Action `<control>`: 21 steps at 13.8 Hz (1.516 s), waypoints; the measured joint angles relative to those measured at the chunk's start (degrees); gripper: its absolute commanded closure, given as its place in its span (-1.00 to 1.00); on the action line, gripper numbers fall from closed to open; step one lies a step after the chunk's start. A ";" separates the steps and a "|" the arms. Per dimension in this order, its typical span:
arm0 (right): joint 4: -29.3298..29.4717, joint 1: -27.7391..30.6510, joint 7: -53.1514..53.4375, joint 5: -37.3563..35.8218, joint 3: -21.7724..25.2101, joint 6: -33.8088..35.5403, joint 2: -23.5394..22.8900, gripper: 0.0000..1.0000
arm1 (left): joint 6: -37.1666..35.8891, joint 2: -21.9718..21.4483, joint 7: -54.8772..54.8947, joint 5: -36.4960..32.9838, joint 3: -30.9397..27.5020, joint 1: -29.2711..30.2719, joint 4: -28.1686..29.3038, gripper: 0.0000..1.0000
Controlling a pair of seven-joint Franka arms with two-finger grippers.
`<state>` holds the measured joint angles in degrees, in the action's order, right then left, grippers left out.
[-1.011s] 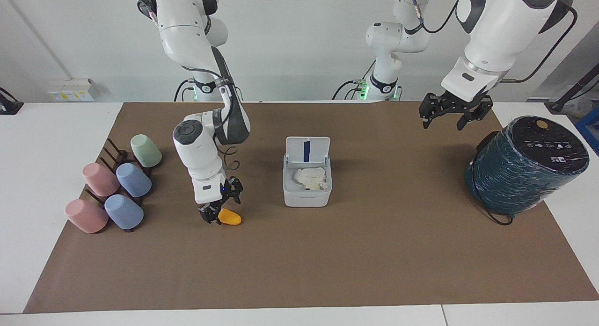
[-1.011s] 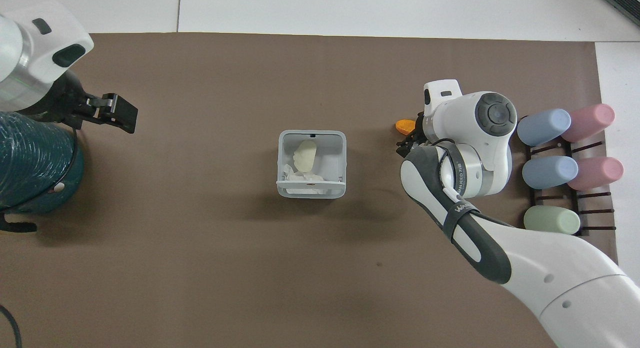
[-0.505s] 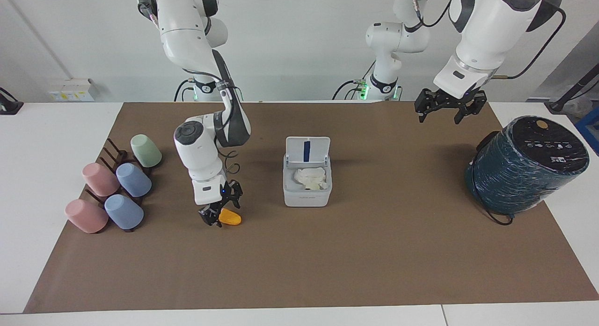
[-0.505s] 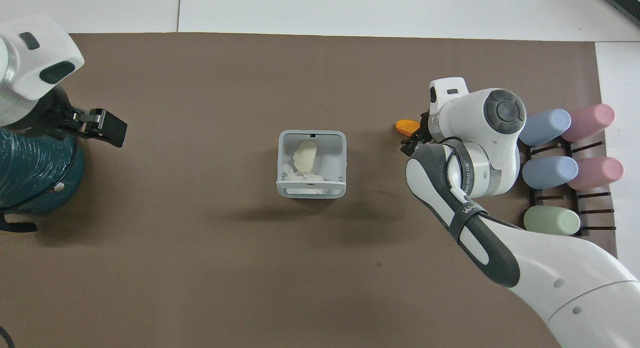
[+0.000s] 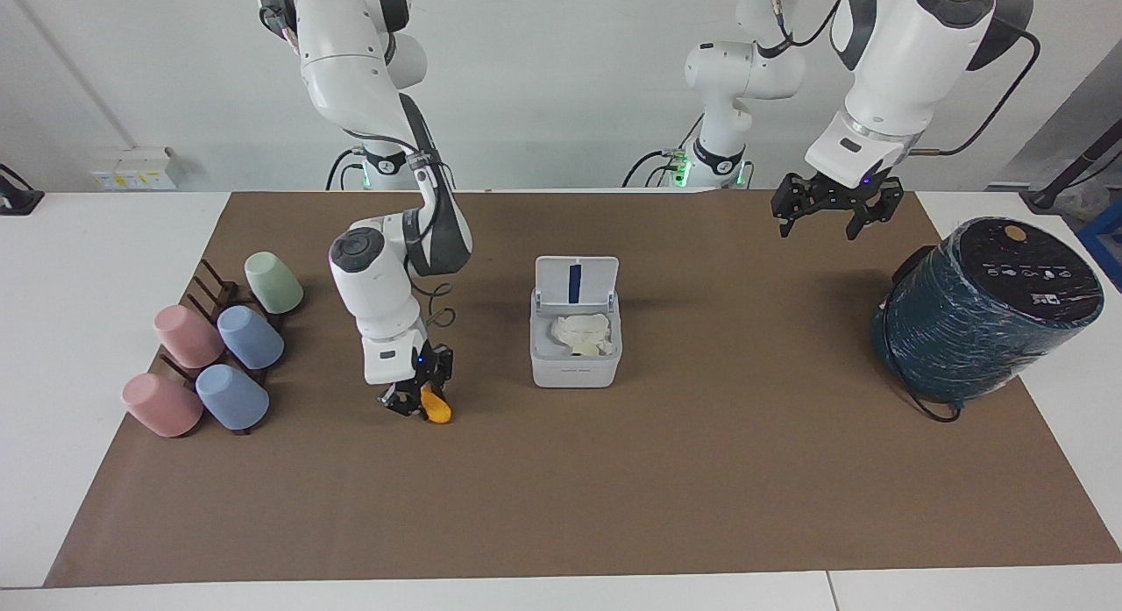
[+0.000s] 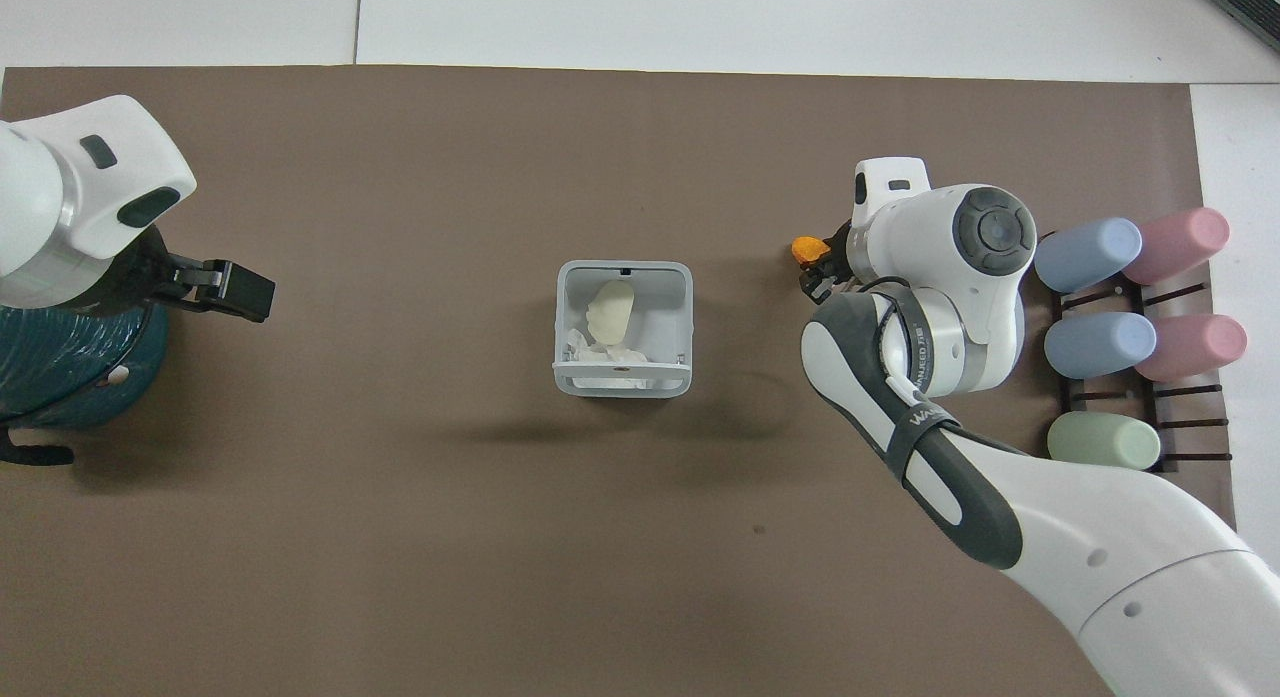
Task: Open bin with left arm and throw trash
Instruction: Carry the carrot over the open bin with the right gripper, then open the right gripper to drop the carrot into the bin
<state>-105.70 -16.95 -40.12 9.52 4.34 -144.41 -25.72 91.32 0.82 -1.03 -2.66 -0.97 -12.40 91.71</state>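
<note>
The white bin (image 5: 574, 372) (image 6: 560, 322) stands mid-mat with its lid (image 5: 576, 282) raised upright. Inside lie a crumpled white tissue (image 5: 578, 330) (image 6: 590, 352) and a cream oval lump (image 6: 610, 312). An orange corn-cob chunk (image 5: 436, 408) (image 6: 806, 247) sits on the mat toward the right arm's end, a little farther from the robots than the bin. My right gripper (image 5: 419, 402) (image 6: 818, 262) is down at the mat and shut on the chunk. My left gripper (image 5: 828, 215) (image 6: 245, 289) hangs open and empty, high over the mat near the teal cylinder.
A big dark-teal wrapped cylinder (image 5: 986, 309) (image 6: 60, 367) lies at the left arm's end. Several pastel cups (image 5: 250, 335) (image 6: 1095, 342) rest on a dark rack (image 5: 206, 287) (image 6: 1185, 297) at the right arm's end, close beside the right arm.
The right gripper's fingers have closed onto the corn chunk, which has turned a little. The left gripper has sunk slightly and drawn back toward the robots, still open.
</note>
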 measured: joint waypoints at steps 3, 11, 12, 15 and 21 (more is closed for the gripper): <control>2.96 -0.07 12.23 -0.03 -0.17 5.54 3.28 1.00 | -0.74 -1.12 0.00 0.00 -0.30 0.38 -0.11 -1.00; 13.16 -3.96 44.82 0.17 -6.57 17.69 7.22 1.00 | -0.99 -1.58 0.67 -0.01 -0.59 4.74 -0.10 -1.00; 13.18 -5.75 47.70 0.17 -6.83 17.68 7.13 1.00 | -0.99 -1.58 0.67 -0.01 -0.53 4.74 -0.10 -1.00; 13.15 -10.07 52.58 0.17 -7.03 17.68 6.40 1.00 | -0.99 -1.58 0.67 -0.01 -0.37 4.73 -0.10 -1.00; 12.72 -11.41 53.31 0.19 -7.04 17.63 4.04 0.75 | -1.00 -1.64 0.67 -0.01 -0.37 4.74 0.05 -1.00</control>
<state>-92.98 -28.36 13.19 9.71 -2.70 -126.78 -21.68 90.33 -0.82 -0.36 -2.66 -1.34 -7.66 91.76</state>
